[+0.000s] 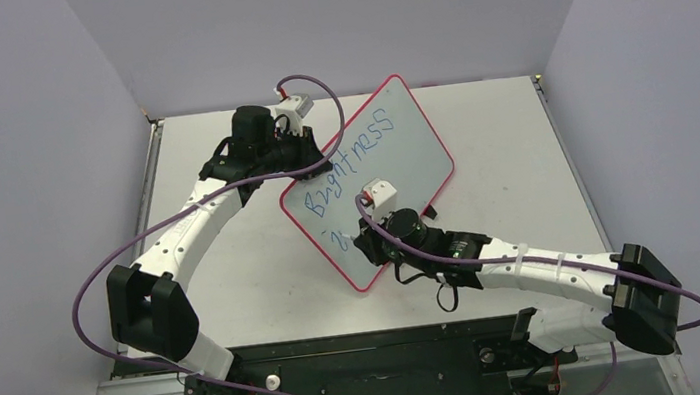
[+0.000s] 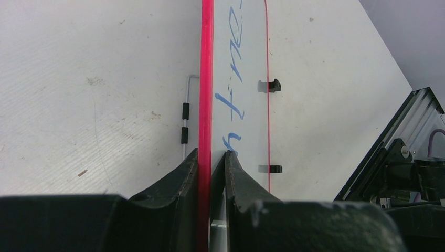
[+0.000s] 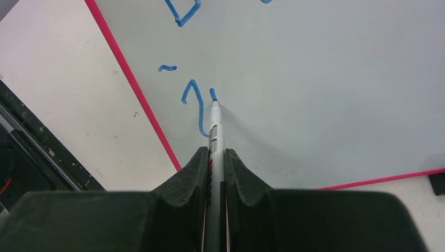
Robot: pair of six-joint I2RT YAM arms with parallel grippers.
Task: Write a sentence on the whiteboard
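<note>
While right gripper (image 3: 215, 153) pinches slim marker (image 3: 215, 123), left gripper (image 2: 211, 155) clamps red-rimmed whiteboard (image 2: 247, 58).

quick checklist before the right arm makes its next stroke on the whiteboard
1. Left gripper clamped on the whiteboard rim: ok.
2. Right gripper shut on the marker: ok.
3. Marker tip on the white face: ok, as far as the wrist view shows.
4. First line, "Brightness", written: ok.
5. Second line complete: not ok, only a few strokes.
6. Ink left: cannot tell.
</note>
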